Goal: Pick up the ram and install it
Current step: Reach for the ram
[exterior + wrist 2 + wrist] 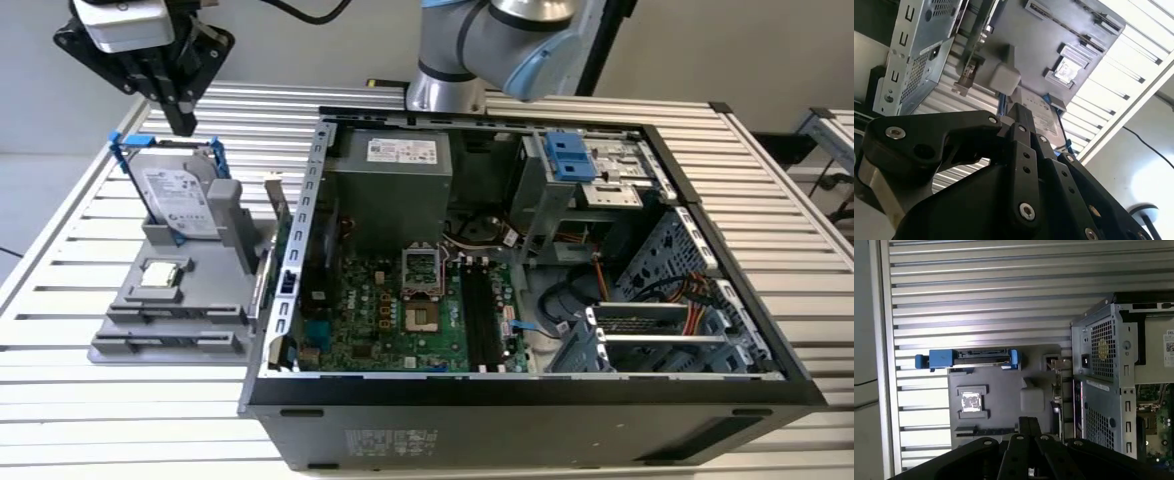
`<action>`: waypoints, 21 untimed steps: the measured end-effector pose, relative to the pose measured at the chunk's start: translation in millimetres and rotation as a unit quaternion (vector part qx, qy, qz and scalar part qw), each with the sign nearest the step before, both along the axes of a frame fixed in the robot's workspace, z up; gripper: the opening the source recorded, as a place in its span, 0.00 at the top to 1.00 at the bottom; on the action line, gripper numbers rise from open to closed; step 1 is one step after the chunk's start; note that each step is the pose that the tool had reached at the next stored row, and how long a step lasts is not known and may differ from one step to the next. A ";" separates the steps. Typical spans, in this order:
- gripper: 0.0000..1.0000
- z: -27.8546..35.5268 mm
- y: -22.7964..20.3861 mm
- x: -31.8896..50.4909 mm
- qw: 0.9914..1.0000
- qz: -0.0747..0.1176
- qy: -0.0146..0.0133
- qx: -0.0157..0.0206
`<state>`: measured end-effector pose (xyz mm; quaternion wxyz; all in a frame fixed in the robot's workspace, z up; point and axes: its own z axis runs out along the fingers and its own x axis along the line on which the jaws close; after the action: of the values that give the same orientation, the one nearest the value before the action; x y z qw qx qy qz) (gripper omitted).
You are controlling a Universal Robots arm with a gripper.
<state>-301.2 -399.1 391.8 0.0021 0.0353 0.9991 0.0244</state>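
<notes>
The ram (280, 225) is a long, thin, dark strip standing upright on edge, tilted slightly, in a grey holder (134, 350) on the slatted desk (67, 250). It sits just beside the open computer case (534, 392), outside it. Both wrist views show the ram (975, 42) (1056, 390) edge-on, so its chips cannot be made out.

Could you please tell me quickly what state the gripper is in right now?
The gripper is shut and holds nothing; it hangs above the hard drive.
</notes>
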 end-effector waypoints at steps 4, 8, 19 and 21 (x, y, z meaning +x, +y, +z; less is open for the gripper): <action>1.00 -0.2 0.0 -6.2 1.000 0.000 0.003 0.000; 1.00 -0.5 0.0 -13.0 1.000 0.000 0.006 0.000; 1.00 -1.3 0.0 -27.7 1.000 0.000 0.017 0.000; 1.00 -1.5 0.0 -30.3 1.000 0.000 0.019 0.000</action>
<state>-331.6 -399.1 390.2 -0.0168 0.0358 0.9989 0.0237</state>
